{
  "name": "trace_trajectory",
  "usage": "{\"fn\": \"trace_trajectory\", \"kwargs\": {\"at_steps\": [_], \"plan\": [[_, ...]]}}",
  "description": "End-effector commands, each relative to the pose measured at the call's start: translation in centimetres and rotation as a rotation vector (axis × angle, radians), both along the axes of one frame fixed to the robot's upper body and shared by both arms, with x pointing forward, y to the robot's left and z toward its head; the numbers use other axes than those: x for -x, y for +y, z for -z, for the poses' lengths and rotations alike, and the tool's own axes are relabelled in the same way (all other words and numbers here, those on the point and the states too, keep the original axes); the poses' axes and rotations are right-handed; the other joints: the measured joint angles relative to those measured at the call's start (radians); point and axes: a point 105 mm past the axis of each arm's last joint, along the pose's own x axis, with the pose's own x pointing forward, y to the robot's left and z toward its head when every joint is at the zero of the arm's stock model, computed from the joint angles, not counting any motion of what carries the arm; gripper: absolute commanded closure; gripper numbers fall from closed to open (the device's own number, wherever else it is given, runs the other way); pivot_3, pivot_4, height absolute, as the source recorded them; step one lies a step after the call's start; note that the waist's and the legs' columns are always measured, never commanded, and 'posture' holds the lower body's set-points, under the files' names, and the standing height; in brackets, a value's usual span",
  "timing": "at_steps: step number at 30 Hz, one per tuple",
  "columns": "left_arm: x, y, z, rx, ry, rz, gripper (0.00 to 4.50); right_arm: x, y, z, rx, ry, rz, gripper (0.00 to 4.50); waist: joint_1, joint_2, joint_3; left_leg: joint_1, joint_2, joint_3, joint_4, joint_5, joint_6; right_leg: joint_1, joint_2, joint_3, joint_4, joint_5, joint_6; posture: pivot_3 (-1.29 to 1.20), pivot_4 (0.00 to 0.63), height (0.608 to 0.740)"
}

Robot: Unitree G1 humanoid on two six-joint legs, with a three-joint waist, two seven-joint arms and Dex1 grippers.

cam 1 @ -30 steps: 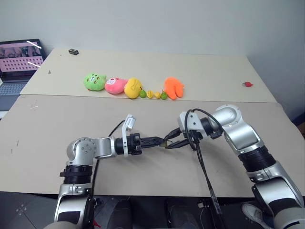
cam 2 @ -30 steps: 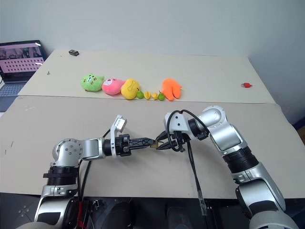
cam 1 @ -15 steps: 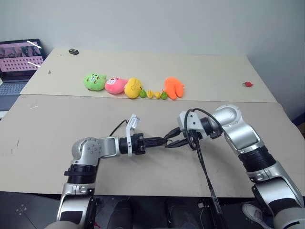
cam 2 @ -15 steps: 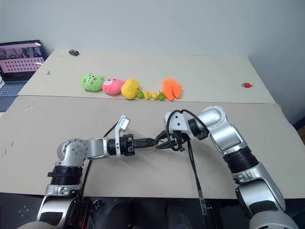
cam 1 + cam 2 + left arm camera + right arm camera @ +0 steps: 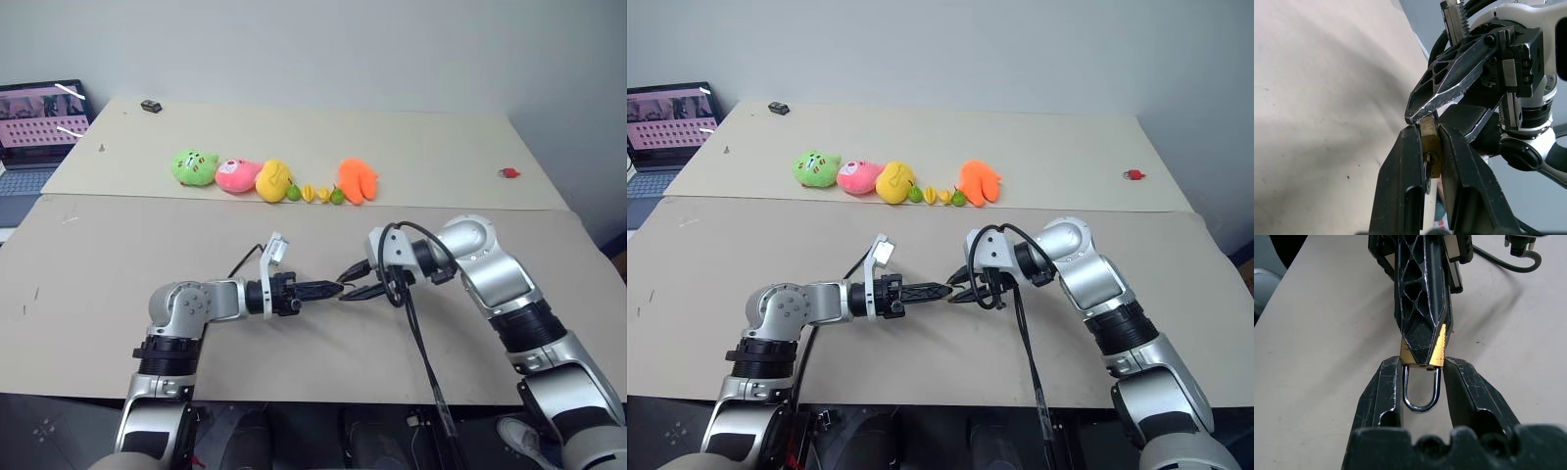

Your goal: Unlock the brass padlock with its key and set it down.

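Closed since earlier: left end effector (image 5: pixel 1426 152), now pinched on key end of small brass block padlock (image 5: pixel 1429 142) | right end effector (image 5: pixel 1422 377) clamped on brass body, shackle between fingers | padlock held above tabletop (image 5: pixel 98 284) near front edge | right end effector letting go judged next

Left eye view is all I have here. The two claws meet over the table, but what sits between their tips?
Observer: The left wrist view shows the brass padlock pinched between the left claw fingers.
Operator: Is the right claw on it too?
Observer: Yes. In the right wrist view the right claw presses its tips against the body's two sides, with the shackle between its fingers.
Operator: Has the shackle popped?
Observer: No, both its legs sit in the body.
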Motion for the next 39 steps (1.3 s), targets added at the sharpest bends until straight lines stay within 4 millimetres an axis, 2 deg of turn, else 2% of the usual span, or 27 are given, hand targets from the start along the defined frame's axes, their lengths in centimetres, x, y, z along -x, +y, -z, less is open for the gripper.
{"fn": "trace_trajectory", "kwargs": {"at_steps": [1, 2, 3, 7, 10, 12, 15, 18, 20, 22, 25, 28, 29, 30, 31, 34, 36, 39], "plan": [[0.1, 0.2, -0.9, 0.033, -0.022, 0.009, 4.45, -2.1, -0.1, -4.5, -0.206, -0.121, 0.075, 3.62, -0.001, 0.0, 0.0, 0.0, 0.0, 0.0, 0.0, 0.0, 0.0, 0.0, 0.0, 0.0, 0.0, 0.0, 0.0, 0.0, 0.15, 0.717], [0.1, 0.2, -0.7, 0.024, -0.027, 0.01, 4.45, -2.2, -0.3, -4.7, -0.212, -0.123, 0.075, 2.63, 0.0, 0.0, 0.0, 0.0, 0.0, 0.0, 0.0, 0.0, 0.0, 0.0, 0.0, 0.0, 0.0, 0.0, 0.0, 0.0, 0.15, 0.717], [0.1, 0.2, -0.7, 0.023, -0.028, 0.01, 4.45, -2.4, -0.5, -4.7, -0.205, -0.127, 0.079, 2.43, 0.001, 0.0, 0.0, 0.0, 0.0, 0.0, 0.0, 0.0, 0.0, 0.0, 0.0, 0.0, 0.0, 0.0, -0.001, 0.0, 0.15, 0.717], [0.1, 0.1, -0.6, 0.037, -0.026, 0.004, 4.45, -3.1, -1.3, -3.8, -0.175, -0.132, 0.124, 1.04, 0.005, 0.0, 0.0, -0.001, 0.0, 0.0, 0.0, 0.0, 0.0, 0.0, 0.0, -0.001, -0.001, 0.001, -0.002, 0.0, 0.15, 0.717], [0.1, 0.0, -0.7, 0.049, -0.025, 0.003, 4.45, -3.0, -1.7, -3.2, -0.165, -0.101, 0.127, 0.03, 0.005, 0.0, 0.0, -0.002, 0.0, -0.001, 0.0, 0.0, 0.0, -0.001, 0.0, -0.001, -0.001, 0.001, -0.002, 0.0, 0.15, 0.717], [0.1, 0.0, -0.8, 0.06, -0.022, 0.0, 4.45, -3.3, -2.5, -2.6, -0.13, -0.094, 0.151, 0.03, 0.004, 0.0, 0.0, -0.002, 0.0, -0.001, 0.0, 0.0, 0.0, -0.001, 0.0, -0.001, -0.001, 0.001, -0.002, 0.0, 0.15, 0.717], [0.0, 0.3, -1.3, 0.068, -0.051, -0.018, 4.45, -4.1, -4.7, -1.9, -0.074, -0.096, 0.22, 0.03, 0.003, 0.0, 0.0, -0.002, 0.0, -0.001, 0.0, 0.0, 0.0, 0.0, 0.0, -0.002, -0.001, 0.001, -0.002, 0.0, 0.15, 0.717], [-0.7, 1.1, -1.6, 0.019, -0.191, -0.082, 4.45, -5.0, -6.9, -2.2, -0.077, -0.102, 0.304, 0.03, 0.003, 0.0, 0.0, -0.002, 0.0, -0.001, 0.0, 0.0, 0.0, 0.0, -0.001, -0.002, -0.001, 0.001, -0.002, 0.0, 0.15, 0.717], [-0.8, 1.4, -1.1, -0.057, -0.307, -0.091, 4.45, -5.3, -7.4, -2.5, -0.116, -0.12, 0.338, 0.03, 0.0, 0.0, 0.0, -0.002, 0.0, -0.001, 0.0, 0.0, 0.0, -0.001, -0.001, -0.002, -0.001, 0.001, -0.002, 0.0, 0.15, 0.717], [-0.6, 1.7, -1.0, -0.055, -0.34, -0.078, 4.45, -5.3, -7.4, -2.8, -0.16, -0.112, 0.347, 0.03, -0.003, 0.001, 0.0, -0.002, 0.0, -0.001, 0.0, 0.0, 0.0, -0.001, 0.0, -0.001, -0.001, 0.002, -0.003, 0.0, 0.15, 0.717], [-0.8, 2.2, -1.1, -0.009, -0.303, -0.095, 4.45, -5.1, -7.0, -3.3, -0.219, -0.095, 0.345, 0.8, -0.001, 0.001, 0.001, -0.002, 0.0, -0.001, 0.0, 0.0, 0.0, -0.001, 0.0, -0.001, -0.001, 0.002, -0.003, 0.0, 0.15, 0.717], [-0.8, 2.2, -1.1, 0.004, -0.298, -0.098, 4.45, -4.5, -6.3, -3.6, -0.248, -0.076, 0.314, 1.93, 0.001, 0.001, 0.001, -0.002, 0.0, -0.001, 0.0, 0.0, 0.0, 0.0, 0.0, -0.002, -0.001, 0.002, -0.003, 0.0, 0.15, 0.717], [-0.9, 2.1, -1.3, 0.016, -0.297, -0.105, 4.45, -4.3, -6.2, -3.7, -0.249, -0.076, 0.309, 2.17, 0.001, 0.001, 0.001, -0.002, 0.0, -0.001, 0.0, 0.0, 0.0, -0.001, 0.0, -0.002, -0.001, 0.002, -0.003, 0.0, 0.15, 0.717], [-1.1, 2.0, -1.4, 0.028, -0.293, -0.113, 4.45, -4.2, -6.0, -3.7, -0.251, -0.075, 0.303, 2.66, 0.001, 0.001, 0.001, -0.003, 0.0, -0.001, 0.0, 0.0, 0.0, -0.001, -0.001, -0.002, -0.001, 0.001, -0.003, 0.0, 0.15, 0.717], [-1.2, 1.9, -1.5, 0.036, -0.285, -0.118, 4.45, -4.0, -5.9, -3.8, -0.254, -0.074, 0.296, 2.88, 0.002, 0.001, 0.001, -0.003, 0.0, -0.001, 0.0, 0.0, 0.0, -0.001, -0.001, -0.002, -0.001, 0.002, -0.003, 0.0, 0.15, 0.717], [-1.6, 1.4, -1.9, 0.079, -0.261, -0.132, 4.45, -3.3, -4.9, -4.9, -0.297, -0.06, 0.26, 4.03, 0.002, 0.001, 0.001, -0.003, 0.0, -0.001, 0.001, 0.0, 0.0, -0.001, -0.001, -0.002, -0.001, 0.002, -0.003, 0.0, 0.15, 0.717], [-1.9, 1.2, -2.1, 0.109, -0.238, -0.138, 4.45, -2.6, -4.2, -5.5, -0.322, -0.043, 0.231, 4.46, 0.002, 0.001, 0.001, -0.003, 0.0, -0.002, 0.001, 0.0, 0.0, -0.001, -0.001, -0.003, -0.001, 0.002, -0.003, 0.0, 0.15, 0.717], [-2.1, 0.8, -2.7, 0.169, -0.187, -0.14, 4.45, -1.2, -3.0, -6.4, -0.349, -0.022, 0.173, 4.46, 0.002, 0.001, 0.001, -0.003, 0.0, -0.002, 0.001, 0.0, 0.0, -0.001, -0.001, -0.003, -0.001, 0.002, -0.003, 0.0, 0.15, 0.717]]}}
